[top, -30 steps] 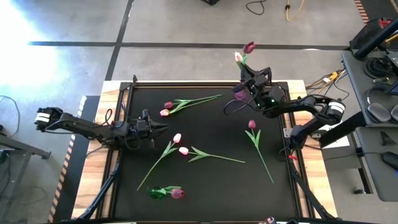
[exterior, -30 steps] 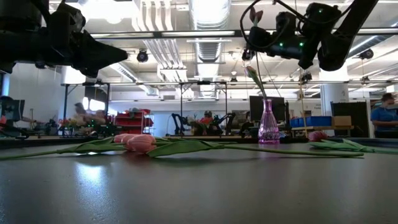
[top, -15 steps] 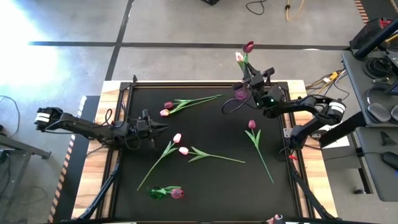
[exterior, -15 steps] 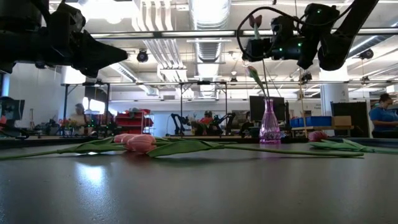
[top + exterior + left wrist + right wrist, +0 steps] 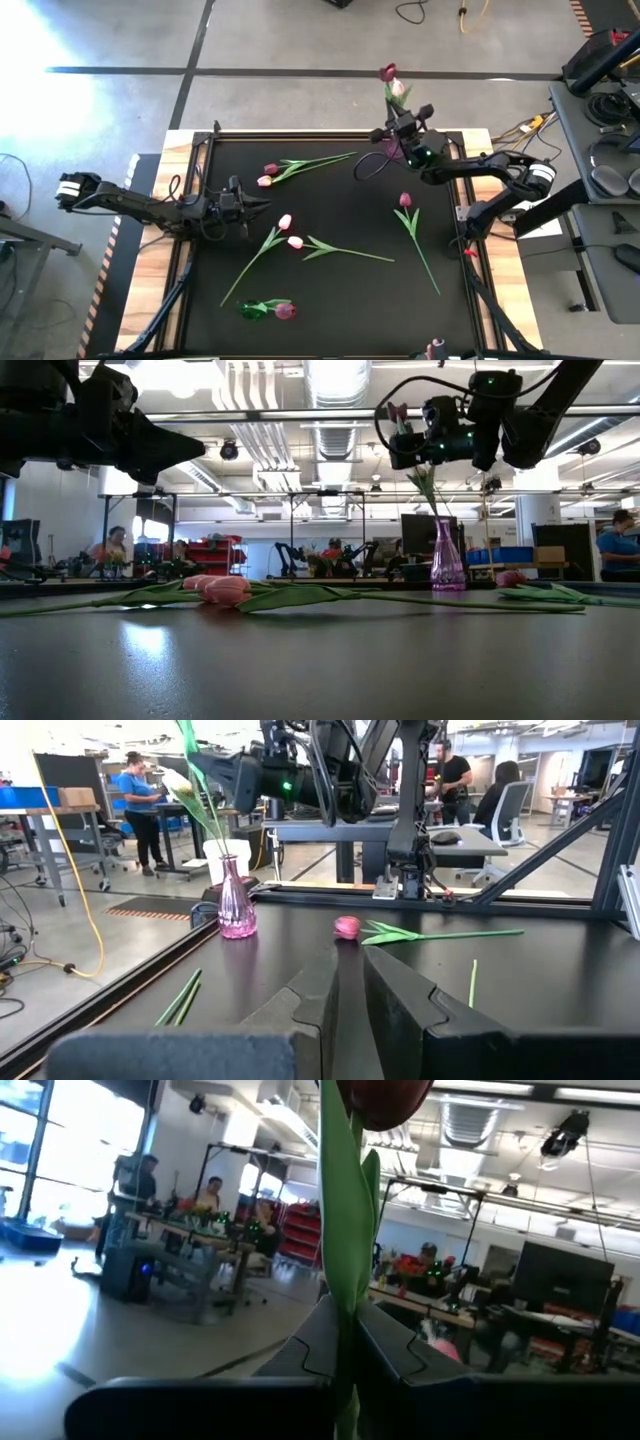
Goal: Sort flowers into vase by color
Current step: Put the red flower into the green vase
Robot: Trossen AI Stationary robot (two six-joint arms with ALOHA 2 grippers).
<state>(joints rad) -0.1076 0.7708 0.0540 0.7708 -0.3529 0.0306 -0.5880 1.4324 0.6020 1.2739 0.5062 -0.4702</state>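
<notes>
Now right gripper pinching light, floppy magenta tulip mid-stem above vase at worktop's far edge; left gripper idling, nearly closed, holding nothing.

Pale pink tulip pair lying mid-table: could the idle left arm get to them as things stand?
Probably yes. The left gripper hovers just beside the two pale pink tulips, nothing between them. The right gripper, busy holding a dark magenta tulip over the purple glass vase, is well clear.

Right wrist view: magenta tulip head cut off at frame edge, stem vanishes between right hand fingers. High view: vase mostly hidden under that hand.
</notes>
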